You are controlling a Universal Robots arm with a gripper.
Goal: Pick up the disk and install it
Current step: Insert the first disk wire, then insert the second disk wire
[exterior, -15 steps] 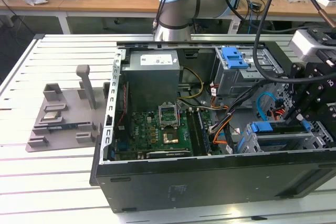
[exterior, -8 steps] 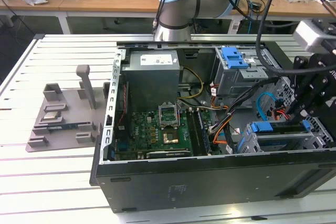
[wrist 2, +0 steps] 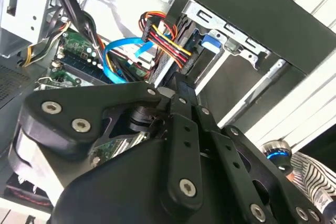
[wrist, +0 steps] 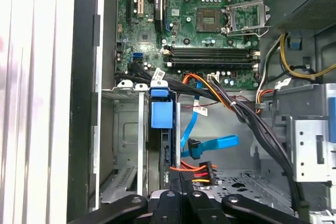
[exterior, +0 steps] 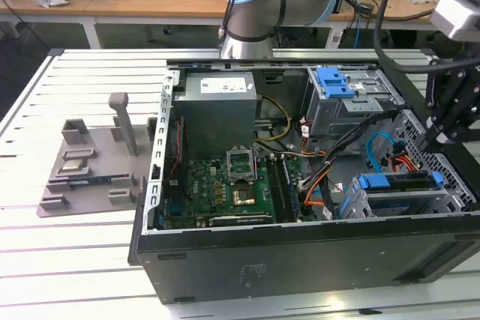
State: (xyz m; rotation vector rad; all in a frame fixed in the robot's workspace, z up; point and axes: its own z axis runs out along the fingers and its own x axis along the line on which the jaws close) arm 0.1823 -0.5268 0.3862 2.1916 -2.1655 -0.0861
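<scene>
So my claw is closed on nothing, clear of the disk, which stands on edge in the drive cage slot of the open case, blue rail up. Motherboard sits beyond it.

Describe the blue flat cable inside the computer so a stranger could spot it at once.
Look into the open computer case, at the end with the drive cages, away from the green motherboard. There loops the blue flat cable: a wide bright-blue ribbon, unlike the thin orange, red and yellow wires beside it.
</scene>
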